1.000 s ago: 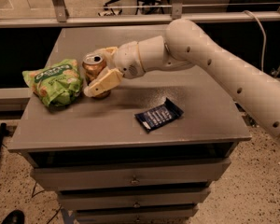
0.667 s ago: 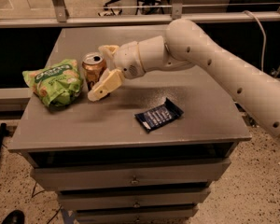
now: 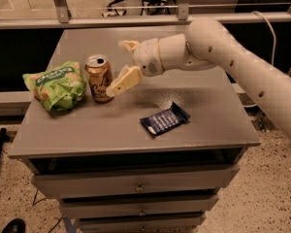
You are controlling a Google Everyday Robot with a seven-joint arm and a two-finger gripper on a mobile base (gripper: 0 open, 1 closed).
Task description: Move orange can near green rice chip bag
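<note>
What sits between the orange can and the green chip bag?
Nothing visible: the slim orange-gold metal can stands upright close beside the puffy green snack bag. The open gripper flanks the can's other side.

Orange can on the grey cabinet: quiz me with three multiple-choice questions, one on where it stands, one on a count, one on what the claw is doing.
1. Where does the can stand?
A. between the green bag and the claw
B. at the very front edge
C. at the far back corner

2. How many things rest on the cabinet top?
A. one
B. five
C. three

3. What state is the claw in?
A. shut on the can
B. open, beside the can
C. open, high above the bag

Answers:
1 A: the can stands upright with the bag close on one side and the claw on the other.
2 C: the can, the bag and a blue wrapper.
3 B: its two fingers are spread apart next to the can, not closed around it.
</note>
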